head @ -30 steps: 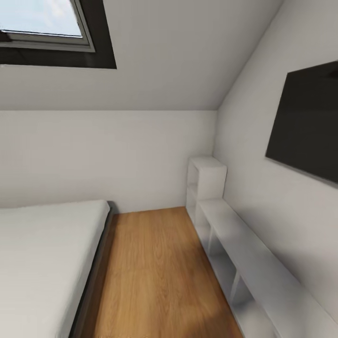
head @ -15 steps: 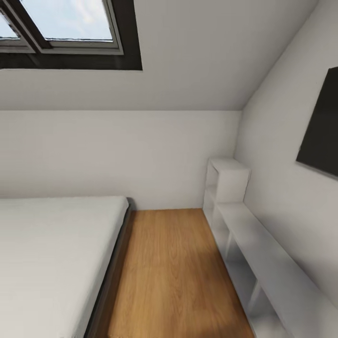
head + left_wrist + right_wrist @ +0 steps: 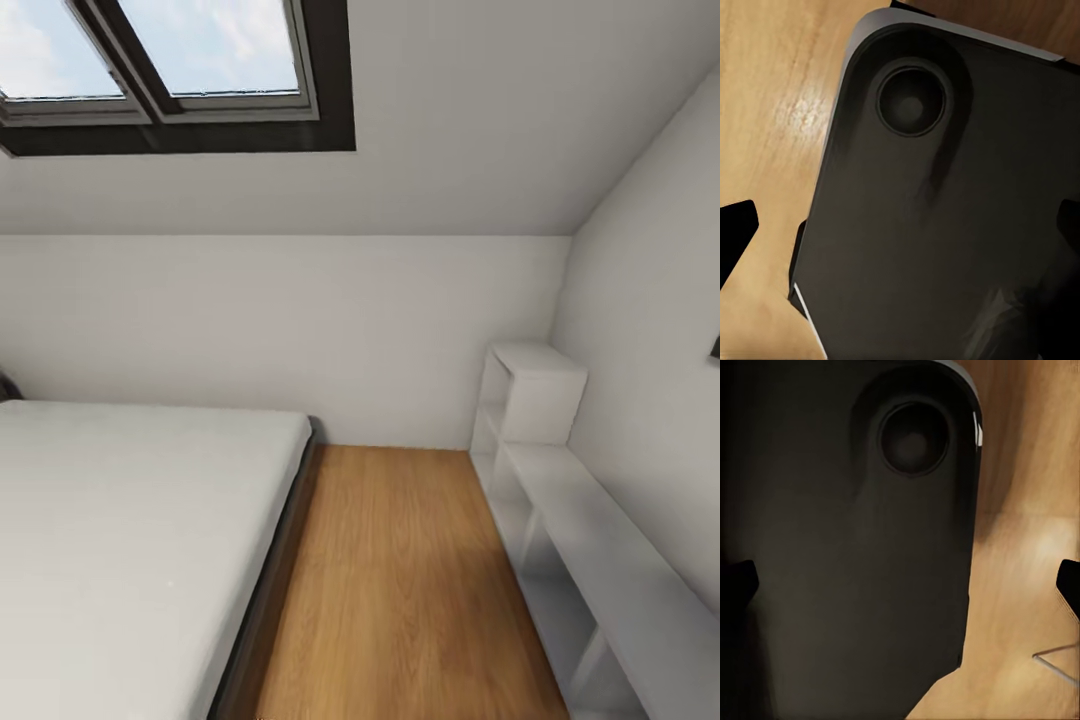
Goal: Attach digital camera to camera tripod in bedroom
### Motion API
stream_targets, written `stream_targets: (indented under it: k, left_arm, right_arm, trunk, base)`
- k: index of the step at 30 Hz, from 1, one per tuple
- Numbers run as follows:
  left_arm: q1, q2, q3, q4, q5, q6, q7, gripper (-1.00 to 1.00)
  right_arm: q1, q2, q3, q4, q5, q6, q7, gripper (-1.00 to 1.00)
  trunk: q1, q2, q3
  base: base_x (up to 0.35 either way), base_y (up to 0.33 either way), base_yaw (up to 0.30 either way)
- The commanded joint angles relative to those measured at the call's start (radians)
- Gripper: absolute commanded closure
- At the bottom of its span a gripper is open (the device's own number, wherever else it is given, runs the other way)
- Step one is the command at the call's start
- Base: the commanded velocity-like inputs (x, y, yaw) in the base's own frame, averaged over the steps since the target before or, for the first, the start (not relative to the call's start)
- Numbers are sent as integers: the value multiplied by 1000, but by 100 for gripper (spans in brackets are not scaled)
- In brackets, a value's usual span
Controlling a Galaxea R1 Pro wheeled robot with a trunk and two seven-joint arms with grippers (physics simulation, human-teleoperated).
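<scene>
I am in the bedroom, facing a white wall under a sloped ceiling. The digital camera and the camera tripod are out of view. In the left wrist view my left gripper [image 3: 900, 225] is open, its black fingertips [image 3: 735, 229] far apart at the picture's edges with nothing between them. My right gripper [image 3: 900, 581] is open in the same way, one fingertip [image 3: 1069, 581] over the wood floor. Both wrist cameras look down on my own dark rounded body [image 3: 945, 225] [image 3: 832, 555].
A bed [image 3: 130, 520] with a white mattress and dark frame takes up the left. A low white cube shelf [image 3: 600, 530] with a taller end unit [image 3: 535, 395] runs along the right wall. A strip of wood floor [image 3: 400, 580] lies between them. A skylight [image 3: 180, 60] sits overhead.
The head view has swung left: the skylight and bed show more, the shelf has slid right, and the dark wall panel has almost left the picture. That is camera motion.
</scene>
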Motion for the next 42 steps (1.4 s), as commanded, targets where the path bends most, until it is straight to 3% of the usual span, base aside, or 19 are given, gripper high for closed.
stream_targets:
  k: [1, 42]
  left_arm:
    - [0, 0, 1, -1, 4, -1, 0, -100]
    - [1, 0, 1, -1, 4, -1, 0, -100]
  right_arm:
    - [0, 0, 0, 1, 1, -3, -1, -100]
    - [0, -7, -1, 10, -2, -27, -2, -100]
  trunk:
    - [0, 0, -1]
    - [0, 0, 2]
  base:
    - [0, 0, 272]
    - [0, 0, 272]
